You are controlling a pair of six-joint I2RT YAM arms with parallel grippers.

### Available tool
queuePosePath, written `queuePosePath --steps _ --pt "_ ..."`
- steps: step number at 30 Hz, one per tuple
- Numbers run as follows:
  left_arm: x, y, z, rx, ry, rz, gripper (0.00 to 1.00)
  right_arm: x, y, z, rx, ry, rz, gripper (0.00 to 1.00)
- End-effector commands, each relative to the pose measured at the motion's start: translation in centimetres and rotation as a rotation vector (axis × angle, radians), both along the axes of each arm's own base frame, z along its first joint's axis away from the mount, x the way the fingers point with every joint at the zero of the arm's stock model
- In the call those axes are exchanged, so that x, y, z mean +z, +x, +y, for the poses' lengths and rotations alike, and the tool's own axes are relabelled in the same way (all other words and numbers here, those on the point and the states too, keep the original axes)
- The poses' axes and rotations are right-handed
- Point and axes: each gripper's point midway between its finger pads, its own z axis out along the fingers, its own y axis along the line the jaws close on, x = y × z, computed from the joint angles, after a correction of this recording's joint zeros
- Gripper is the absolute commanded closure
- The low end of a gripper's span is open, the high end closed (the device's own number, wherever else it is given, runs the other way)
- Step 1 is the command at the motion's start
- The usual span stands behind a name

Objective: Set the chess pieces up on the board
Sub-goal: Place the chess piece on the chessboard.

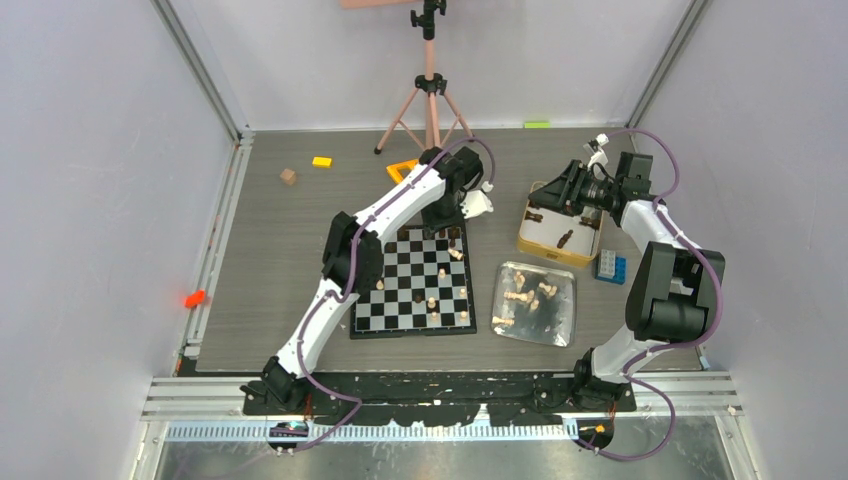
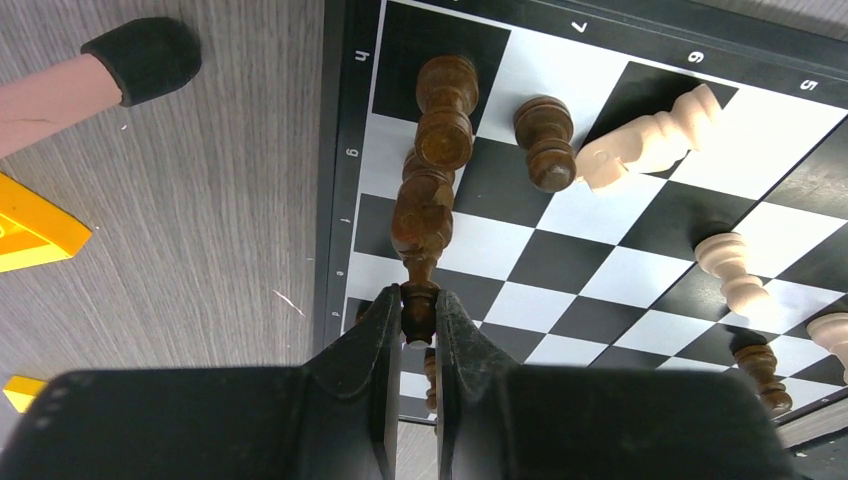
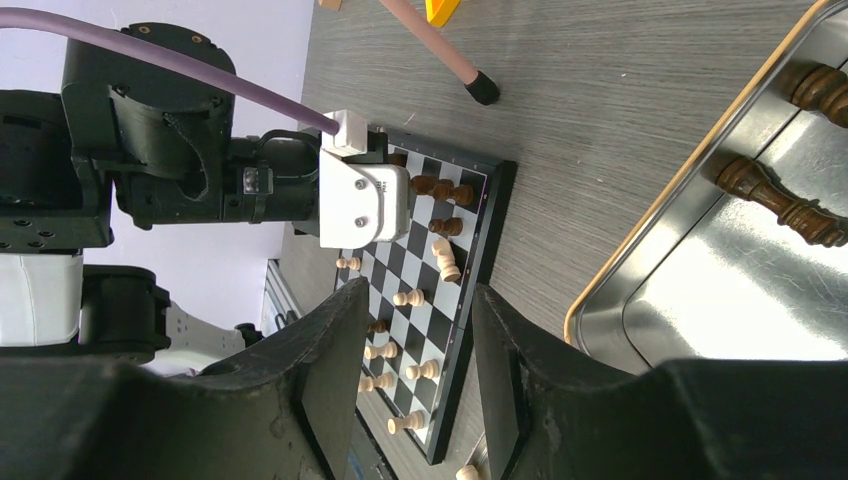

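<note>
Dark chess piece (image 2: 422,225), end-held in left gripper (image 2: 418,297), long axis along fingers (image 2: 365,350)

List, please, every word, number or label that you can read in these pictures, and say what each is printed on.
"7", "6", "5": white digits on the black border of the board, along its far edge in the left wrist view, seen upside down.
Small white marks down the border's left side in that view: probably letters, too small and skewed to read.
Top view and right wrist view: nothing readable.
</note>
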Motion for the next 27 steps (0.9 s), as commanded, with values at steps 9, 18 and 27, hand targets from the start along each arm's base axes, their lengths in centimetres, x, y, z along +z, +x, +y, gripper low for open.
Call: queuePosePath --steps 9,18,27 --pt "0.3 1.5 -1.1 -0.018 -0.030 -0.059 0.80 0.4 0.5 -0.2 0.012 0.004 -0.032 0.52" --pt "2.3 2.0 -1.2 0.009 -0.058 -0.119 0.61 0.1 0.5 -0.2 0.011 0.006 -0.025 0.52" --pt "7.8 1.2 0.1 0.063 -0.176 -0.245 0.45 0.4 0.3 -0.2 0.015 -0.010 -0.040 0.51"
